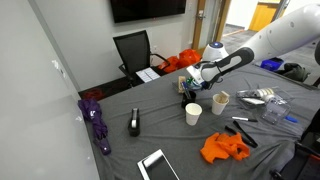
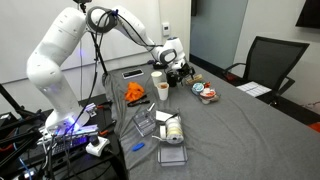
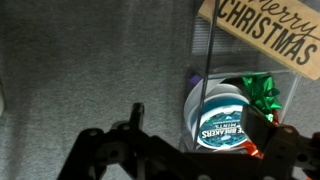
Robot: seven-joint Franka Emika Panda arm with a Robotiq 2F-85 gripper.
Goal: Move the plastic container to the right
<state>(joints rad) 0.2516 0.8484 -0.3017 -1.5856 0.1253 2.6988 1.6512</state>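
Observation:
The plastic container (image 3: pixel 222 122) is a round teal and white mint tub with a white rim. In the wrist view it lies in a clear plastic tray, in line with the gap between my fingers. A small red, white and teal shape (image 2: pixel 207 94) in an exterior view appears to be this tub, just beyond the gripper (image 2: pixel 181 73). My gripper (image 3: pixel 198 128) is open, with its fingers spread wider than the tub and not touching it. In an exterior view the gripper (image 1: pixel 199 83) hangs low over the table's far side, and I cannot make out the tub there.
A "Merry Christmas" sign (image 3: pixel 262 32) and a green bow (image 3: pixel 262 92) sit right beside the tub. Two white paper cups (image 1: pixel 193 113) (image 1: pixel 220 101), an orange cloth (image 1: pixel 222 148), clear crinkled packaging (image 1: pixel 262 97), a purple umbrella (image 1: pixel 97 122), a tablet (image 1: pixel 157 164) and a black chair (image 1: pixel 133 50) are near.

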